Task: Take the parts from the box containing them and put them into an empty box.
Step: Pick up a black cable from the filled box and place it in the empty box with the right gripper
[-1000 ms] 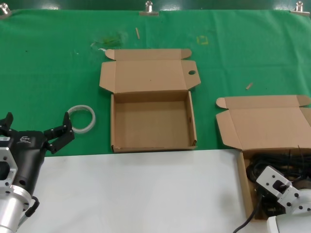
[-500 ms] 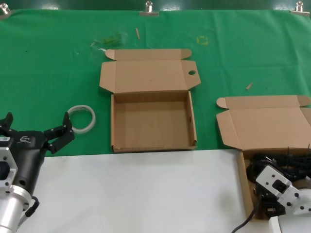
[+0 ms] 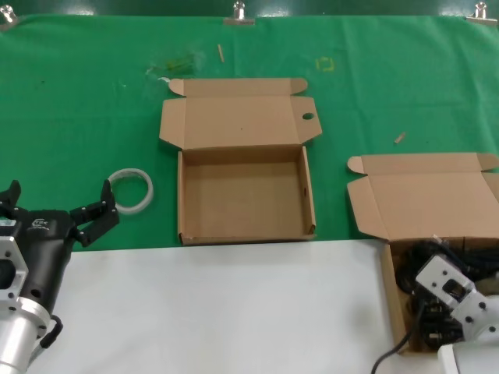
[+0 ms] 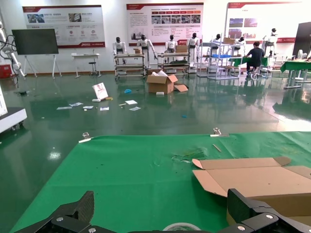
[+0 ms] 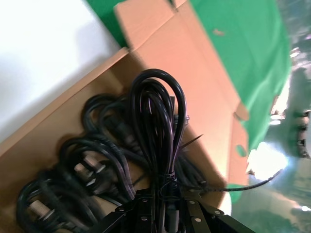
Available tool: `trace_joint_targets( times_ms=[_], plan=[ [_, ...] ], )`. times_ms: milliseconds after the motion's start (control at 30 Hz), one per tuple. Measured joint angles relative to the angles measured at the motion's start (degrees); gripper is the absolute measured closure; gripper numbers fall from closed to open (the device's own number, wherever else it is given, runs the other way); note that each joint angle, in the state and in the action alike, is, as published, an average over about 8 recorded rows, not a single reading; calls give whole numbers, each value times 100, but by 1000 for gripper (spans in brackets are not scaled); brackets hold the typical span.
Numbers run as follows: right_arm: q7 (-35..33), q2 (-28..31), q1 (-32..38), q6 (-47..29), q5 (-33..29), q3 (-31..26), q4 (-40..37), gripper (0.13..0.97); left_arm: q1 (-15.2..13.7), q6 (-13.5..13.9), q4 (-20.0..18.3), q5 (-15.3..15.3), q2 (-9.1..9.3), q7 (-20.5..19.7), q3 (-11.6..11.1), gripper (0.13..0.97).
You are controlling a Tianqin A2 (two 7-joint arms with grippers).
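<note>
Change: right gripper (image 3: 431,326) has shifted slightly toward 3 o'clock and up within the cable box since a second ago; everything else lies as it did.
Right gripper: down inside the box containing them (image 3: 387,290) at 4 o'clock of the head view, fingers clamped on one cable bundle (image 5: 156,145) whose loop stands up out of the pile.
Parts: black coiled cables (image 3: 413,265) piled in that box, lid folded back.
Empty box (image 3: 245,199): centre of the green cloth (image 3: 78,101), lid open toward 12 o'clock, holed flap toward 3 o'clock.
Left gripper (image 3: 54,209): at 8 o'clock, fingers spread, holding nothing.
White ring (image 3: 129,191): just beside the left gripper, at 9 o'clock of the empty box.
</note>
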Motion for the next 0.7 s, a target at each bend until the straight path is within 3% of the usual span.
trace_joint_targets(
  times_ms=[433, 700],
  plan=[
    [195, 0, 300, 153, -112, -394, 843, 879, 0, 0, 0, 0, 0, 0, 0, 132],
    [578, 1, 1035, -453, -114, -1199, 53, 879, 0, 0, 0, 0, 0, 0, 0, 132]
  ],
)
